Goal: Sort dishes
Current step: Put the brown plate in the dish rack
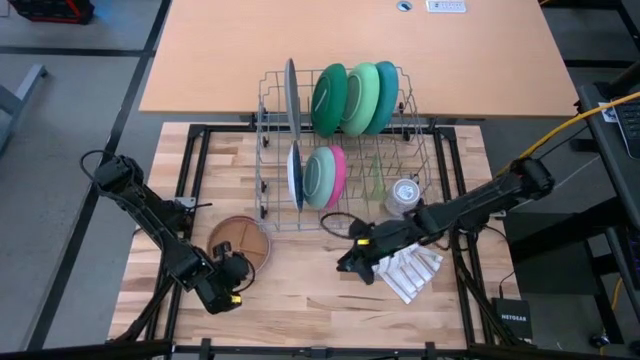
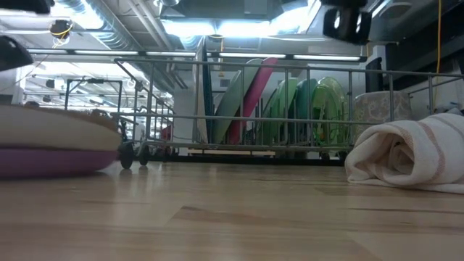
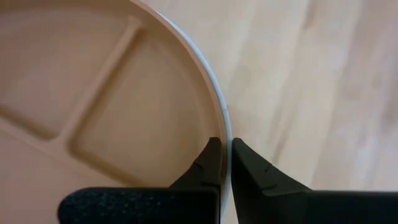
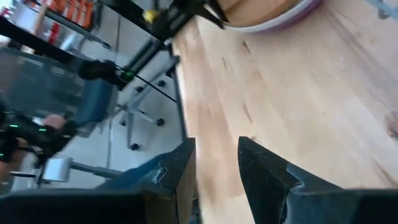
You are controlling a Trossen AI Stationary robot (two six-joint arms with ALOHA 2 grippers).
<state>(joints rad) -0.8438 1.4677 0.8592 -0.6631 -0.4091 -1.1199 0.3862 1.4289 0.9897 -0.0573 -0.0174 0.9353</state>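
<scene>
Left hand (image 3: 225,163) pinched on rim of brown divided plate (image 3: 106,99) lying on bench (image 3: 311,74). Right hand (image 4: 216,163) parted, empty, beside striped cloth (image 1: 412,272).

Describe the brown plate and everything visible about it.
The brown plate is round, plastic-looking, with raised ribs dividing it into compartments and a pale rim. It lies flat on top of a purple dish on the wooden table, in front of the wire rack. The left gripper is shut on its rim.
</scene>
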